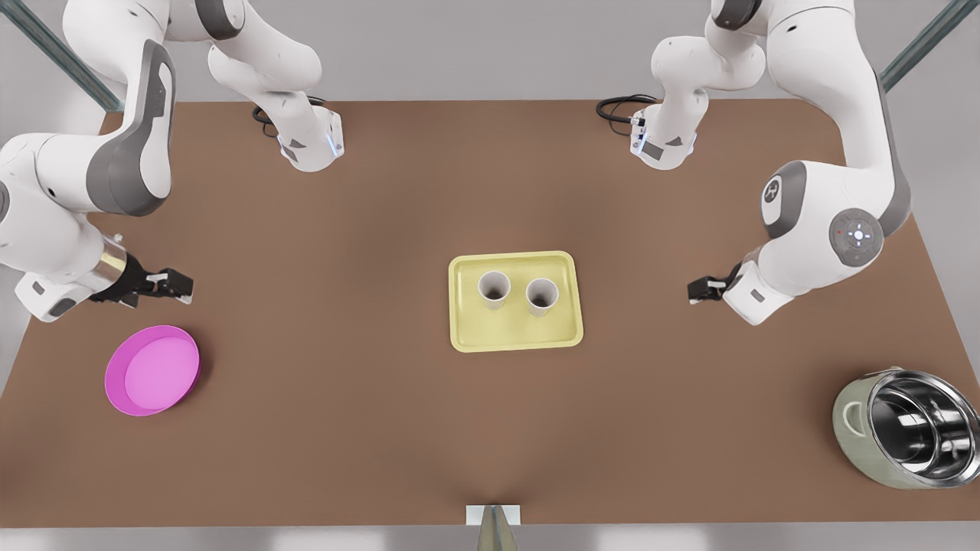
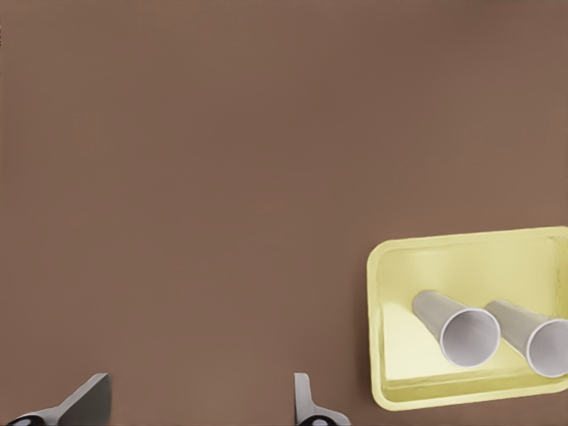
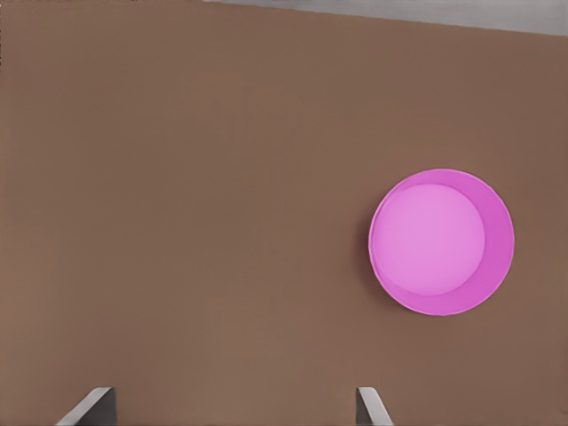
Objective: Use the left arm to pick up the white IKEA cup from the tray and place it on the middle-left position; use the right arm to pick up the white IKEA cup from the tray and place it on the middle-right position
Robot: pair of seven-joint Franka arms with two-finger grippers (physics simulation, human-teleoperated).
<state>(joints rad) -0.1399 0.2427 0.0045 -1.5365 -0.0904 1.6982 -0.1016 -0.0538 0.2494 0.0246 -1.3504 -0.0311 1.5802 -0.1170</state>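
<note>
Cups: one white tapered cup (image 1: 494,288) and its twin (image 1: 542,295) stand upright, side by side, on the pale yellow rimmed tray (image 1: 513,338) at mid-bench (image 1: 367,229).
Left pincer (image 1: 704,289): open, well apart from the tray.
Right pincer (image 1: 170,285): open, near the round magenta dish (image 1: 153,370).
Advice: each pincer should take its nearer cup and avoid knocking the other.

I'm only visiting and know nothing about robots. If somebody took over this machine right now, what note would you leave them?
Left gripper: open, empty, off the tray toward the front view's right.
Right gripper: open, empty, at the front view's left, near the pink dish.
Cup one and cup two stand upright side by side on the tray.
Done: nothing yet.
Left: each arm takes a cup and sets it on bare tabletop, one either side of the tray.
</note>
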